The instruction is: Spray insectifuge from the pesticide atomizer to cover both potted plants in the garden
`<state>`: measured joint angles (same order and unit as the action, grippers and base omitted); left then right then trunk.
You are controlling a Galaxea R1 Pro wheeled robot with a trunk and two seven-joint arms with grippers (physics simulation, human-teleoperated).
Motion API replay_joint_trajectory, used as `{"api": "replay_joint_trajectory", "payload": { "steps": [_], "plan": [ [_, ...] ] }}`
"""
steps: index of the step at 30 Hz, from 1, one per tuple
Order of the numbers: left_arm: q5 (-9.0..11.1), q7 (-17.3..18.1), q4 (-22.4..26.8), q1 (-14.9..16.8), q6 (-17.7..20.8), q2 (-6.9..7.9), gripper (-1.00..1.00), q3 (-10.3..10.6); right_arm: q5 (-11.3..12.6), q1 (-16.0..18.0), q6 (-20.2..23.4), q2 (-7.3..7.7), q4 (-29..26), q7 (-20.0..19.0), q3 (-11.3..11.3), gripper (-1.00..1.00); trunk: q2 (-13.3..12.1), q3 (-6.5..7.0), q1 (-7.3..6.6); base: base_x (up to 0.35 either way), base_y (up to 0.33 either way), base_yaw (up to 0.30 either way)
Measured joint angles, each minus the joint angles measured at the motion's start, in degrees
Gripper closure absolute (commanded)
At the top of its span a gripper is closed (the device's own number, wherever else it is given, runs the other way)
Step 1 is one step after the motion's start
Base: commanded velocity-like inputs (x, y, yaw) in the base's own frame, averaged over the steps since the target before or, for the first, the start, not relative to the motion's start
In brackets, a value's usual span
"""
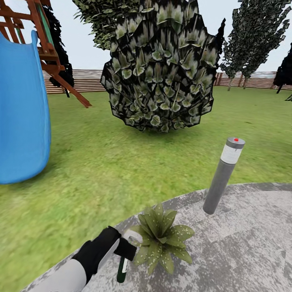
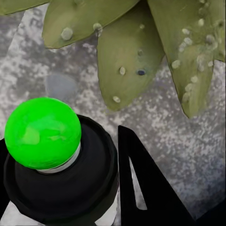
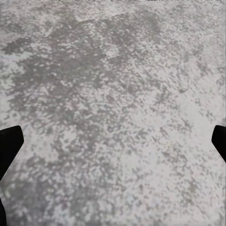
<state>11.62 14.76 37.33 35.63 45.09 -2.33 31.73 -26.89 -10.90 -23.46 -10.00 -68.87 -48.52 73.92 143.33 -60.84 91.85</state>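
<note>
Left gripper [image 1: 129, 248] clamps the pesticide atomizer [image 1: 123, 267], dark-green body under a whitish head, beside the speckled potted plant [image 1: 161, 239] at the mottled grey patio's [image 1: 243, 251] lawn-side edge. Right gripper [image 3: 113, 141] apparently spread, over paving.

Potted plant's [image 1: 161, 239] pot hidden under its leaves; blue slide [image 1: 22, 113] cut off at the edge.
</note>
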Motion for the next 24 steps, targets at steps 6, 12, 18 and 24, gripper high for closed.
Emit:
{"api": "replay_joint_trajectory", "payload": {
  "steps": [6, 12, 18, 24],
  "plan": [
    [-3.51, -0.55, -0.26, 0.23, 4.49, -2.78, 1.00, 0.15, 0.09, 0.00, 0.00, 0.00, -0.50, -0.09, 0.07, -1.00, 0.00, -0.01, 0.00, 0.000, 0.000, 0.000],
    [-5.80, -0.66, -6.61, 0.24, 2.86, -3.20, 1.00, 0.22, 0.14, 0.00, 0.00, 0.00, -0.57, -0.09, 0.09, -1.00, 0.00, 0.00, 0.00, 0.000, 0.000, -0.012],
    [-5.93, -0.70, -7.11, 0.23, -0.49, -3.17, 1.00, -0.09, 0.29, 0.00, 0.00, 0.00, -0.65, -0.09, 0.09, -1.00, 0.00, 0.00, 0.00, 0.000, 0.000, -0.125],
    [-5.51, -0.34, -7.13, 0.22, -3.62, -3.20, 1.00, -0.07, 0.43, 0.00, 0.00, 0.00, -0.62, -0.08, 0.09, -1.00, 0.00, 0.00, 0.00, 0.000, 0.050, -0.007]
  ]
}}
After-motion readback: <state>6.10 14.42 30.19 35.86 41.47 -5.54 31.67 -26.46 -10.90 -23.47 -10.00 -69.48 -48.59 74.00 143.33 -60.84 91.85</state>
